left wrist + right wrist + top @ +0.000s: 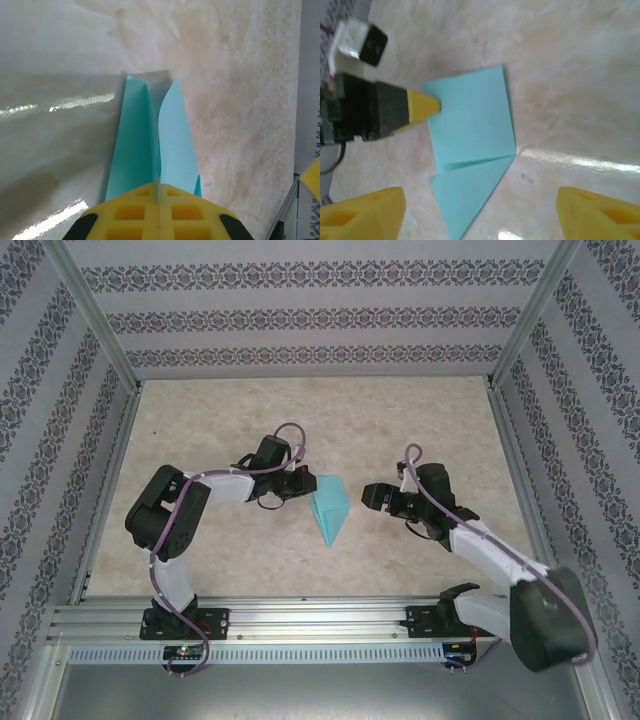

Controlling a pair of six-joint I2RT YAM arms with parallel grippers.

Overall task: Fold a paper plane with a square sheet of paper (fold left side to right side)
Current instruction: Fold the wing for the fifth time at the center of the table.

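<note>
Clamping the paper plane [330, 508] at its 10 o'clock edge, the left gripper [303, 485] is clenched on the teal paper near the middle of the desk [300, 420]; the plane's tip points toward 6 o'clock. The right gripper [368, 495] sits at its 3 o'clock, apart and released. The left wrist view shows two flaps parting in a V from the yellow pads [135, 212], which the top view flattens; the right wrist view shows a crease. Marbled beige desk, patterned walls [300, 315], aluminium frame [300, 625]
</note>
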